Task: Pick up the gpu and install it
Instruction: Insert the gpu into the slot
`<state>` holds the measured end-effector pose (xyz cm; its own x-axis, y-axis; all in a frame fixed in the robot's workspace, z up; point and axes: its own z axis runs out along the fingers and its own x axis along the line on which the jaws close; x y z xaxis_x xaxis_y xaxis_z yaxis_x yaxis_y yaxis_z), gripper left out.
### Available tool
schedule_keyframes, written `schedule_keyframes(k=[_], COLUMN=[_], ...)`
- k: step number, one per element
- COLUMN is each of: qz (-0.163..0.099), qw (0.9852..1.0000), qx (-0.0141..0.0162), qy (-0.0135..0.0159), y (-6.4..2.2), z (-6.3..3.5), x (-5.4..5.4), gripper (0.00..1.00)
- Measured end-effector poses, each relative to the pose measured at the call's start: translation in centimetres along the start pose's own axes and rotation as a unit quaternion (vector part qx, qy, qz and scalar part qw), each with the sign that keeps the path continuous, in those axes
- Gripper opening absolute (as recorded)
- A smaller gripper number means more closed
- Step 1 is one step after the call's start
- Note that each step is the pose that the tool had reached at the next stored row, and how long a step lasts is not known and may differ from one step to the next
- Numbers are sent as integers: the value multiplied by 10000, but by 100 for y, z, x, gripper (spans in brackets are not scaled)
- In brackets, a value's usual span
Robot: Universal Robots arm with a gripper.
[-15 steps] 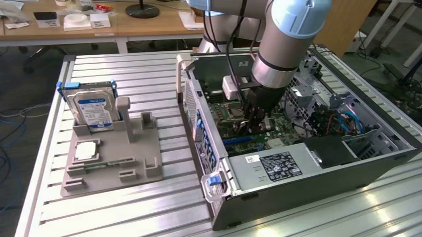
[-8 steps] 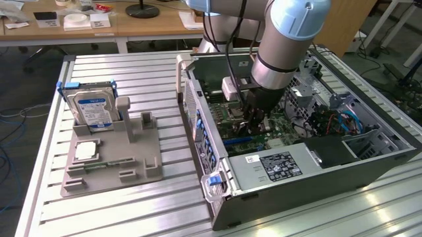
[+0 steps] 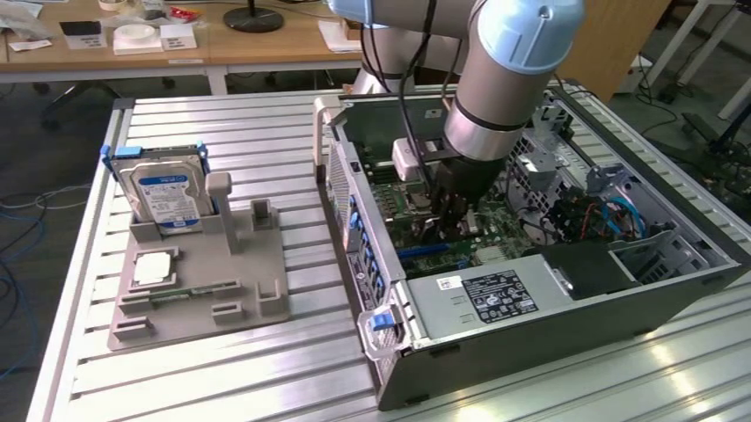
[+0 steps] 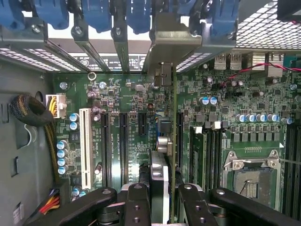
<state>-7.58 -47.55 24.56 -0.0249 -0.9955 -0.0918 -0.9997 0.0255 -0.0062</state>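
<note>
Currently your pincer (image 4: 162, 197) is closed on the gpu (image 4: 160, 160), held edge-on inside the computer case (image 3: 657, 299) just above the motherboard (image 4: 117, 94) slots, and any tilt or offset could jam its edge beside the slot, I judge.

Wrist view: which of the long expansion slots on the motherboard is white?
The slot at the end of the row, nearest the sleeved cable bundle. It alone is white; the other long slots beside it are black.
</note>
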Motion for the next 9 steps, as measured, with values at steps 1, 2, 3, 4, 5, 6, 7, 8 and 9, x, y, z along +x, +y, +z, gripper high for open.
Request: schedule_keyframes(k=[1,2,3,4,5,6,7,8,9], qz=[0,0,0,1,2,2,2,1,2], qw=[10000,10000,10000,10000,10000,10000,10000,10000,10000], qx=[0,-1,-3,-5,-7,-8,-8,-8,-8], qy=[-1,-1,2,8,18,26,32,36,42], y=[1,2,3,4,5,5,5,5,5], z=[6,13,20,26,30,33,33,34,35], x=[0,1,1,0,-5,-11,-18,-24,-32], gripper=[28,28,28,28,28,28,28,28,28])
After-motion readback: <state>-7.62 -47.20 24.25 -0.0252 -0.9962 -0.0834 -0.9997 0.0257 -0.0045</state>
